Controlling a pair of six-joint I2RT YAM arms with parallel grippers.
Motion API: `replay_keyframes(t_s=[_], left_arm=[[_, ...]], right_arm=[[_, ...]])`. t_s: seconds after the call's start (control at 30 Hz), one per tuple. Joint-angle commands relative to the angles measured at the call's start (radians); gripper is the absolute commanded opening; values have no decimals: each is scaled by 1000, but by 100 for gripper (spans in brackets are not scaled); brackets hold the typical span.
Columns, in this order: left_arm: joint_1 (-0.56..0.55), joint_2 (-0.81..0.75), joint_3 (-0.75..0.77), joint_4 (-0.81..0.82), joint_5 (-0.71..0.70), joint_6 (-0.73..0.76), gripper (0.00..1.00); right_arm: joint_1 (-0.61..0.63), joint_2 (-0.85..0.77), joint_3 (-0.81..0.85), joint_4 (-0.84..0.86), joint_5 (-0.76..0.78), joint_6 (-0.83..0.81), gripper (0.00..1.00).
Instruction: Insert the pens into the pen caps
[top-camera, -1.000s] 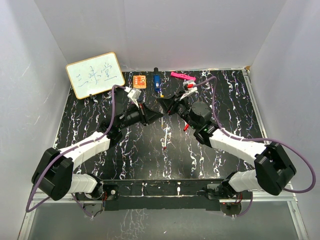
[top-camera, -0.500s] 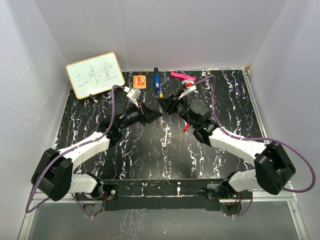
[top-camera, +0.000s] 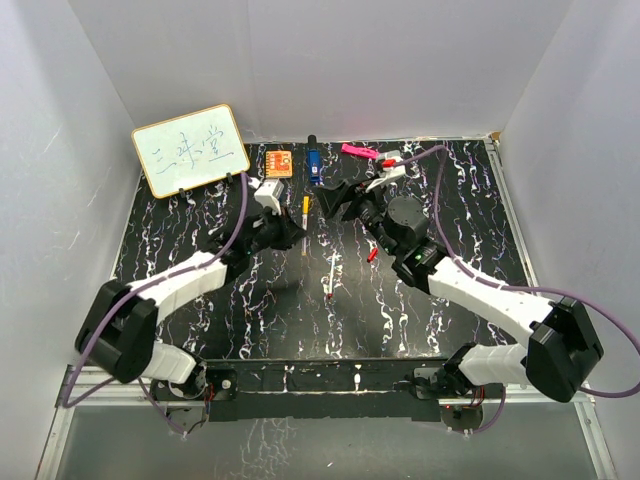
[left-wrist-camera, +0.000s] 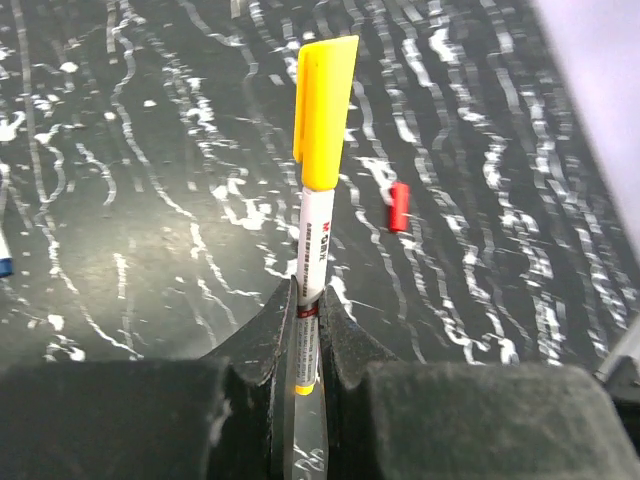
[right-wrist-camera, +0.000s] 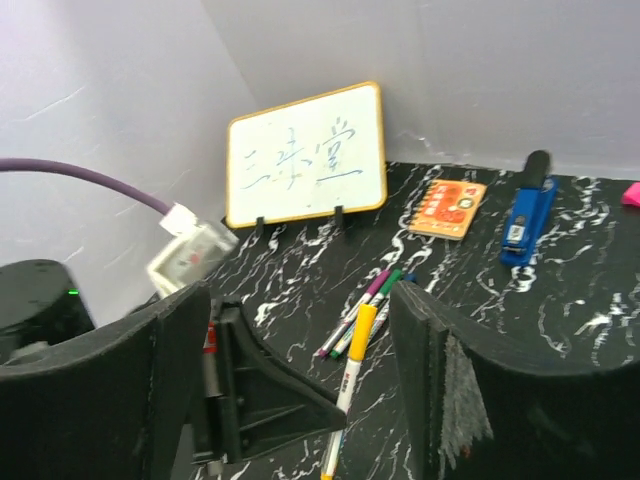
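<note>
My left gripper (left-wrist-camera: 308, 295) is shut on a white-barrelled pen (left-wrist-camera: 314, 235) that wears a yellow cap (left-wrist-camera: 325, 105). The top view shows this pen (top-camera: 305, 214) sticking out from the left gripper (top-camera: 292, 230) toward the back. My right gripper (top-camera: 335, 198) stands open just to the right of it, and its fingers (right-wrist-camera: 175, 345) are clear of the capped pen (right-wrist-camera: 352, 365). A second pen (top-camera: 330, 274) with a red end lies mid-table. A loose red cap (top-camera: 372, 254) lies beside it on the right. Two capped pens, purple and green (right-wrist-camera: 368, 298), lie beyond the left gripper.
A whiteboard (top-camera: 190, 150) leans at the back left. An orange square block (top-camera: 279, 161), a blue and black stapler (top-camera: 313, 165) and a pink bar (top-camera: 360, 152) line the back edge. White walls close in three sides of the table.
The right gripper has opened, let go of the yellow cap and drawn back. The left gripper has moved left with the capped pen still in it.
</note>
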Motion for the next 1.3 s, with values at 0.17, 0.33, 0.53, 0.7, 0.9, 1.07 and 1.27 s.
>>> replay_keyframes(t_s=[0.17,0.33,0.53,0.7,0.9,1.07,1.27], left_arm=[[21,296,329,-307,-262,148,0],[51,481,520,-452,-331,171,0],[73,610,657,-545,-360,173,0],[88,673,714,-583,-373,178,0],[90,726,773,-635,-398,193,3],[91,749,791,-652,-407,189,9],[91,753,805,-672,-438,183,12]], right_arm=[[0,-44,27,-193,199,-31,91],[1,-78,-34,-219,237,-24,92],[1,-85,-51,-233,250,-20,92],[-1,-88,-64,-234,249,-15,93],[-1,-78,-71,-232,243,-4,93],[0,-65,-70,-232,243,0,95],[-1,-52,-71,-233,246,-2,98]])
